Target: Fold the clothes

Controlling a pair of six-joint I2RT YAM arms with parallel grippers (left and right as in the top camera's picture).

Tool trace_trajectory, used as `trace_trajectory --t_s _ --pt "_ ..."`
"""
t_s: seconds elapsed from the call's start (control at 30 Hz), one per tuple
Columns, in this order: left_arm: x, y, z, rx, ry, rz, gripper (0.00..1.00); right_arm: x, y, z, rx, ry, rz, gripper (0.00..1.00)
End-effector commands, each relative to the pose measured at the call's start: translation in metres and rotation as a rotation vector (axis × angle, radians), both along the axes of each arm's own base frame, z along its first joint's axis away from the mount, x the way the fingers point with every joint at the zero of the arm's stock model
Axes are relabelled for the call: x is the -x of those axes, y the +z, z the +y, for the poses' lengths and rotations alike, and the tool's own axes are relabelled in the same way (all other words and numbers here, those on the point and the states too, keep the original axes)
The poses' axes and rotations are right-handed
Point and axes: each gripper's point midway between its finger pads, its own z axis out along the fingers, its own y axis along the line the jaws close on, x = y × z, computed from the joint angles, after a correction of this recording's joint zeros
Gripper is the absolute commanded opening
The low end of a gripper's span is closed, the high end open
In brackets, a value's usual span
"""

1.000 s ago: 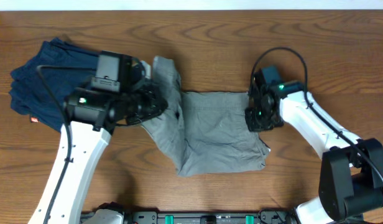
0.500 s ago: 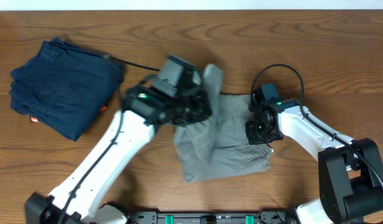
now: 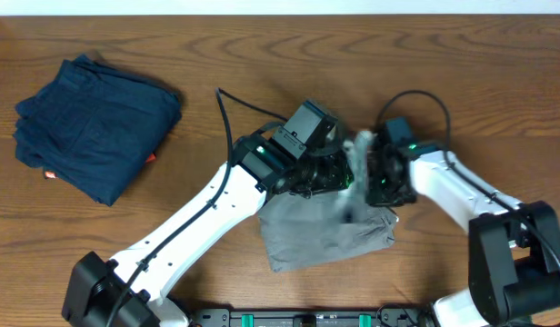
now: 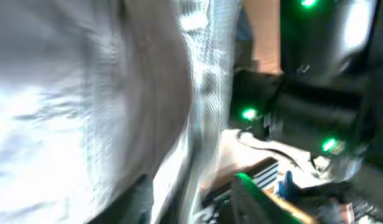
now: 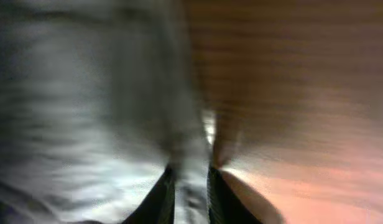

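Observation:
The gray shorts [image 3: 324,233] lie at the table's front middle, doubled over to the right. My left gripper [image 3: 339,173] reaches across them and is letting go of a raised, blurred edge of the shorts, close to my right gripper [image 3: 378,180]. In the left wrist view the gray shorts [image 4: 98,93] fill the left side and are falling free of my left gripper [image 4: 191,202]; the right arm with green lights is just beyond. In the right wrist view my right gripper [image 5: 190,190] is starting to let go of a strip of the shorts [image 5: 86,106] against the wood.
A folded dark navy garment [image 3: 94,127] with a small red tag lies at the far left. The brown wooden table [image 3: 498,82] extends around. The two arms are nearly touching over the shorts. A black rail [image 3: 307,318] runs along the front edge.
My left gripper has swept from the left to the right, carrying the shorts' left part over the right part. My right gripper has stayed at the shorts' right edge.

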Motion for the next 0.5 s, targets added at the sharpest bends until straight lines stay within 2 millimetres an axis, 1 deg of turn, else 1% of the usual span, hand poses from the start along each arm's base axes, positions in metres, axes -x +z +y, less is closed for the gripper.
trace_trajectory --t_s 0.0,0.1,0.13,0.2,0.27,0.3,0.37,0.47 --pt "-0.031 0.018 0.019 -0.018 -0.025 -0.162 0.49 -0.042 0.043 -0.032 0.031 -0.164 -0.129 0.20" --pt "-0.065 0.011 0.053 -0.120 0.063 -0.243 0.48 -0.060 0.091 -0.045 0.008 -0.217 -0.235 0.20" --pt "-0.076 0.009 0.066 -0.159 0.102 -0.267 0.49 -0.063 0.104 -0.043 -0.013 -0.201 -0.265 0.20" --pt "-0.097 0.005 0.089 -0.221 0.179 -0.299 0.49 -0.065 0.127 -0.026 -0.097 -0.111 -0.321 0.20" --pt "-0.111 -0.001 0.100 -0.247 0.220 -0.313 0.49 -0.056 0.142 0.001 -0.207 -0.003 -0.341 0.21" --pt "-0.117 -0.004 0.102 -0.253 0.219 -0.320 0.49 -0.050 0.145 0.013 -0.248 0.041 -0.331 0.21" --pt "-0.126 -0.016 0.104 -0.270 0.207 -0.322 0.48 -0.030 0.144 0.038 -0.313 0.122 -0.274 0.21" --pt "-0.131 -0.044 0.102 -0.304 0.195 -0.274 0.49 -0.006 0.129 0.057 -0.316 0.178 -0.185 0.23"
